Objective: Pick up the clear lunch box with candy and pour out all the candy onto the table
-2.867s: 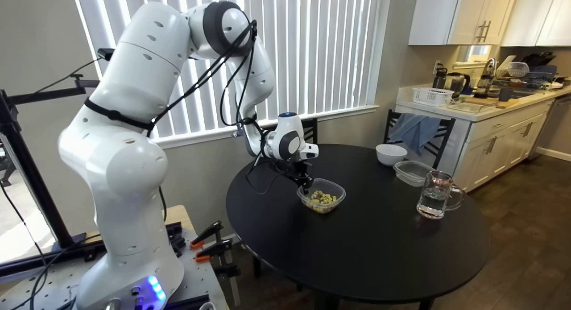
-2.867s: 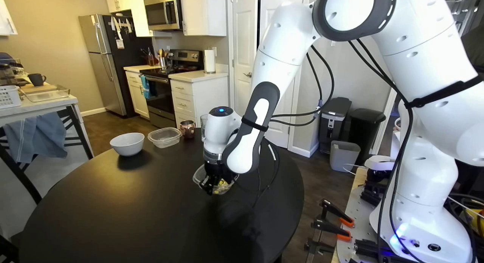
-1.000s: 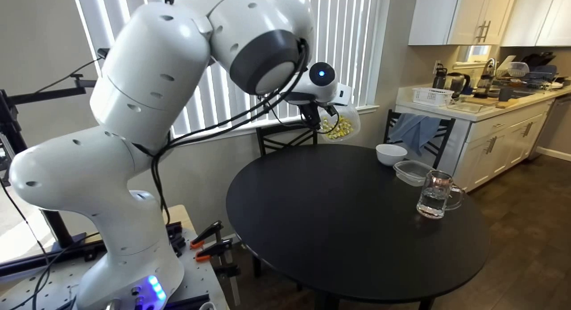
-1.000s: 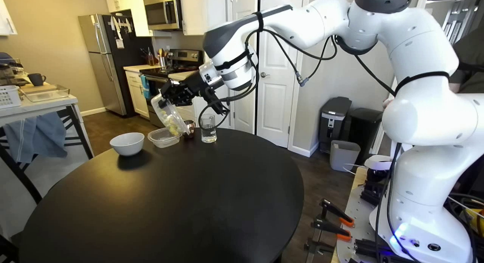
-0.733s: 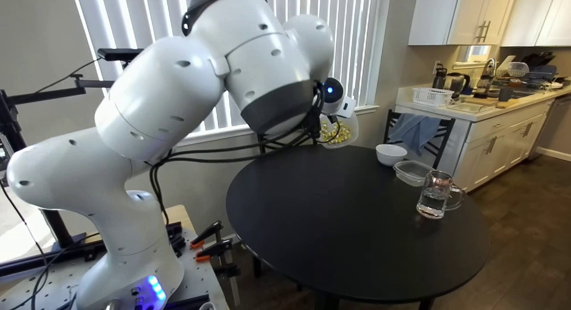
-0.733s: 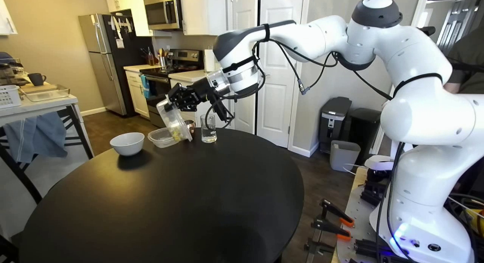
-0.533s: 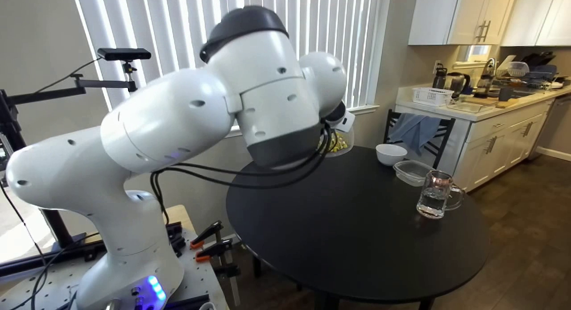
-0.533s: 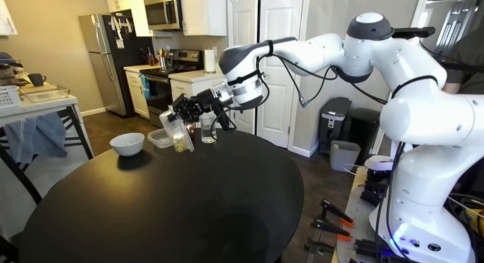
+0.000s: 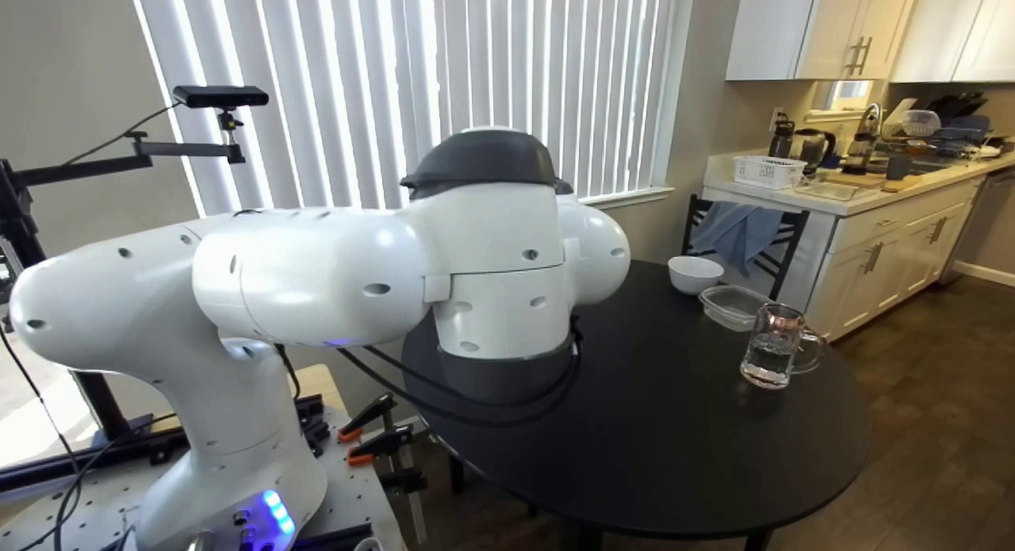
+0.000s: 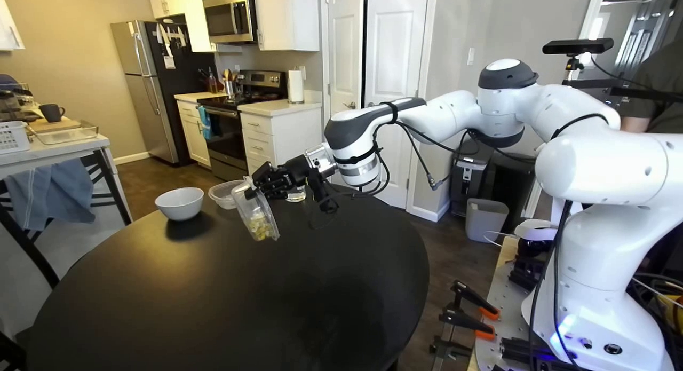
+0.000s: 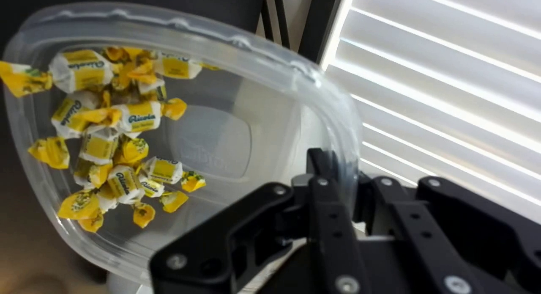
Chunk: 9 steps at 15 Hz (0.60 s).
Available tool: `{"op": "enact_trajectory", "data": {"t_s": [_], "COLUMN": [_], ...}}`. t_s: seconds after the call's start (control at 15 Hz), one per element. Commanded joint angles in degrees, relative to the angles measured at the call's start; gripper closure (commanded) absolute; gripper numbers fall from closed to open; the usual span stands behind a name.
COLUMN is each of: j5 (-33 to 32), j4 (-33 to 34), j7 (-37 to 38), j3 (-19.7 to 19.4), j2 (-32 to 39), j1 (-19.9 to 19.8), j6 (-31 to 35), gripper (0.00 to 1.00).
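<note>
Above the table (image 10: pixel 224 296), the gripper (image 11: pixel 343 180) pinches the tilted box (image 11: pixel 211 139) by its wall, candy (image 11: pixel 141 116) in the low end. In an exterior view the arm (image 9: pixel 507 226) hides box and candy; in an exterior view the gripper covers most of the glass (image 10: pixel 296 196). The arm reaches outward, gripper sloping down.

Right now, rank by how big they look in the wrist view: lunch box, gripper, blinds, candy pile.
1. Lunch box
2. Gripper and blinds: both cut off by the frame, order unsure
3. Candy pile
</note>
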Motion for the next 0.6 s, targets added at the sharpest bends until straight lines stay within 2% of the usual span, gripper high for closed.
{"op": "enact_trajectory", "data": {"t_s": [0.0, 0.33, 0.4, 0.53], "j5": [-6.55, -14.79, -10.55, -9.83], "j4": [-1.11, -1.44, -3.74, -4.59], "j7": [1.64, -1.01, -2.88, -6.42], "j3": [1.44, 2.09, 4.08, 5.64], "j2": [4.96, 9.33, 5.51, 5.95], "j1": [-2.73, -5.07, -5.78, -6.74], "j6": [-0.72, -3.24, -3.35, -6.23], "gripper": [0.99, 0.99, 0.99, 0.99]}}
